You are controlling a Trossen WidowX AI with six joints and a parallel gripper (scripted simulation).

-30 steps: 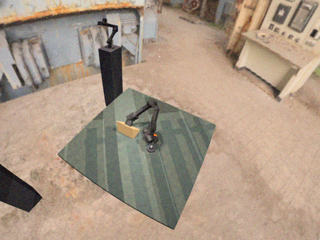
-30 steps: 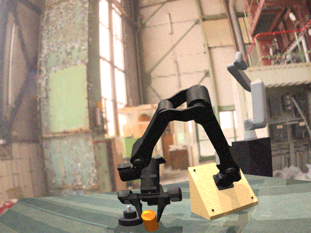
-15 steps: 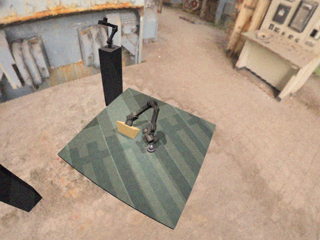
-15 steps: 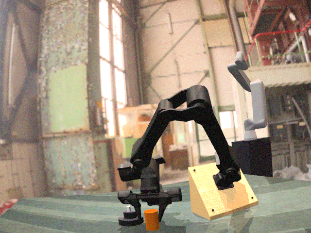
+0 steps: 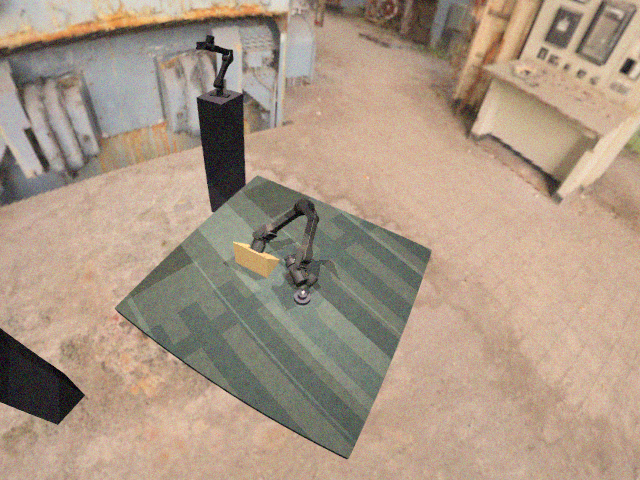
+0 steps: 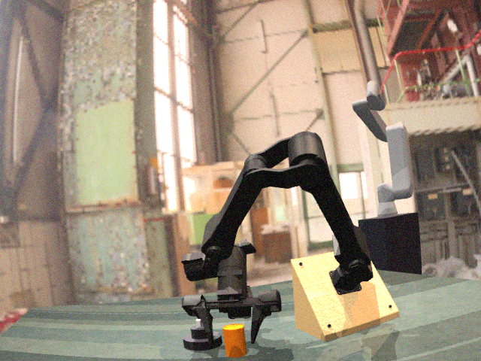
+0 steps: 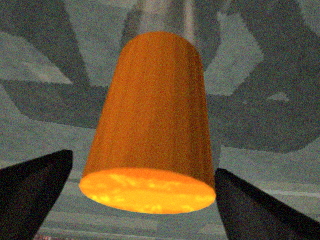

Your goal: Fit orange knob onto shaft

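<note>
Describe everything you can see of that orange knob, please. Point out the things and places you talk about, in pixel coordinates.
The orange knob (image 6: pixel 234 341) (image 7: pixel 152 115) is a plain, smooth-looking cylinder, perhaps plastic, with a flat, brighter top. It stands upright on the green patterned surface (image 5: pixel 289 356) (image 6: pixel 77 330), beside the round pedestal (image 5: pixel 302 296) (image 6: pixel 201 341) rather than on its shaft. The open gripper (image 6: pixel 231 341) isn't holding it. Its underside is hidden.

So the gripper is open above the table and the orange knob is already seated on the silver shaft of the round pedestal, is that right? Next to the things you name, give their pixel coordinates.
Not quite: the exterior view shows the orange knob (image 6: pixel 234 341) (image 7: pixel 150 115) beside the round pedestal (image 6: pixel 190 343) (image 5: pixel 302 297), its silver shaft (image 6: pixel 198 323) bare. The gripper (image 6: pixel 231 338) (image 7: pixel 145 167) is indeed open above the table.
</note>
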